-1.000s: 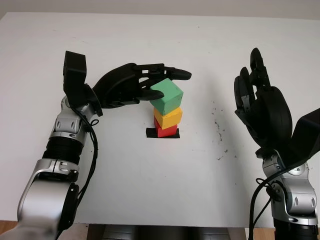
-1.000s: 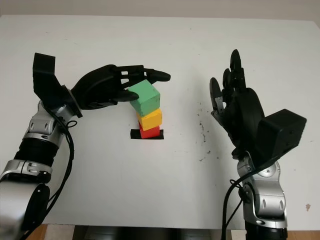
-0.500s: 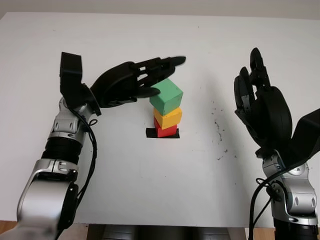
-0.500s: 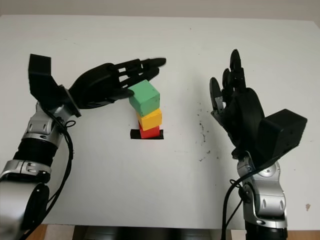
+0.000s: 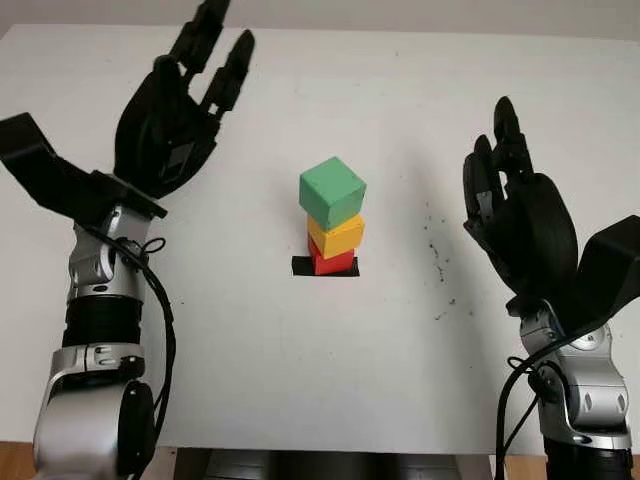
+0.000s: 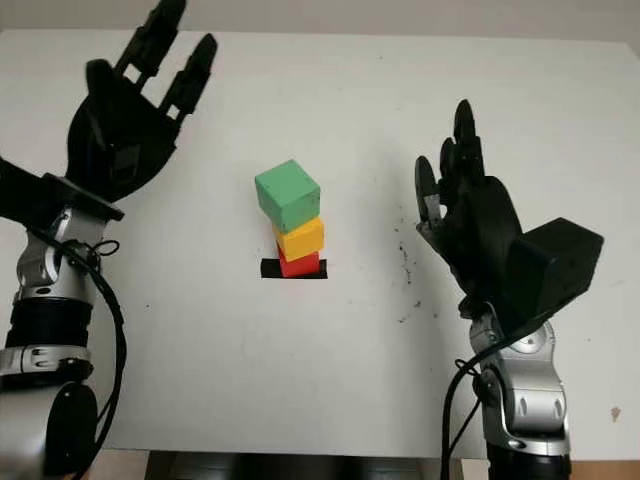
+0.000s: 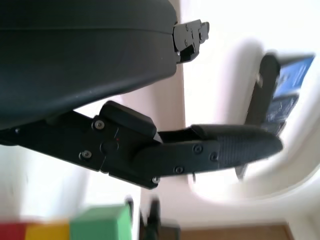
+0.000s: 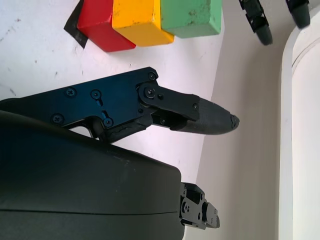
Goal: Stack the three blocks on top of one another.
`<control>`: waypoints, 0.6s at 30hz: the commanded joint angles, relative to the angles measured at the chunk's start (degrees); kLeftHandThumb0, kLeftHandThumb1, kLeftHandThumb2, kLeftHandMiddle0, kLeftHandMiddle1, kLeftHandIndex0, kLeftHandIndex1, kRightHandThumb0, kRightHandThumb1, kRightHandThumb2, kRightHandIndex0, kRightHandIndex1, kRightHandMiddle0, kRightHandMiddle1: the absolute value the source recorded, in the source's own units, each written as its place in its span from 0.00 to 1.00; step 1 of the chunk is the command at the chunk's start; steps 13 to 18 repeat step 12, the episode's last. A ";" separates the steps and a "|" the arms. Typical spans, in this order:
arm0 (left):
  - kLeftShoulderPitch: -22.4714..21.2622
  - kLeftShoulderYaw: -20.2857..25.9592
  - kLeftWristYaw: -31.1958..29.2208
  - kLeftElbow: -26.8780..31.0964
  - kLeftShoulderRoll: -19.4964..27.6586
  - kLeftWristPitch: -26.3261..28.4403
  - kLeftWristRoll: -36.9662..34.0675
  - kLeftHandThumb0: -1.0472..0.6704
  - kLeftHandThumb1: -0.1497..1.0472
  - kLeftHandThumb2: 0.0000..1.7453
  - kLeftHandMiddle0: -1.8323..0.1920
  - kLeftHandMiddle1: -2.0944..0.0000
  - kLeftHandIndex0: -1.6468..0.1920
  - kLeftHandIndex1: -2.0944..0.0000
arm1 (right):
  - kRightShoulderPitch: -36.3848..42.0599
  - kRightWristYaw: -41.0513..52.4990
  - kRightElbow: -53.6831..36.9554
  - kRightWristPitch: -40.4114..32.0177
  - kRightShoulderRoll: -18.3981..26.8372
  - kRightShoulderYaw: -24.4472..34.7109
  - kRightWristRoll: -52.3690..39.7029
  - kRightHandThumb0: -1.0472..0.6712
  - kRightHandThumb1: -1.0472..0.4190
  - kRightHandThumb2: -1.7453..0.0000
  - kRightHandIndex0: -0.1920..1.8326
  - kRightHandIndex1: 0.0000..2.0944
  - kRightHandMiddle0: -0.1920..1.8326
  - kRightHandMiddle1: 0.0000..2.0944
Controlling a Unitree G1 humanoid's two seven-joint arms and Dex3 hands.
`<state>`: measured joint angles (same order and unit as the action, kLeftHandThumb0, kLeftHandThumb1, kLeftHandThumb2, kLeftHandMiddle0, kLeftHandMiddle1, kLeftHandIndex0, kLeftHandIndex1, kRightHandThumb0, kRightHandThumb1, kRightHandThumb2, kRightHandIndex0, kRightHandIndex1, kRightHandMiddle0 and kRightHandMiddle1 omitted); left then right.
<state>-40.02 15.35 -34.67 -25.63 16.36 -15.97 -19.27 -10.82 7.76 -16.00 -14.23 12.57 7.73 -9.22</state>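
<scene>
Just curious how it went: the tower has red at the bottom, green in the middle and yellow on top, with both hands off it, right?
Not quite. The eye views show red at the bottom, yellow in the middle and green on top. The rest holds: the left hand is raised off to one side and the right hand to the other, both open and clear of the tower.

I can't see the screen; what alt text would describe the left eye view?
A green block sits atop a yellow block and a red block on a white table. The left robot hand and right robot hand are raised open at either side.
</scene>
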 commanded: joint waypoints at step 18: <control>13.32 -1.65 11.96 -0.07 -3.09 -9.98 6.75 0.17 1.00 0.34 1.00 1.00 1.00 1.00 | 1.74 -1.97 1.91 2.69 -3.37 -2.07 2.24 0.22 0.00 0.55 0.00 0.00 0.00 0.00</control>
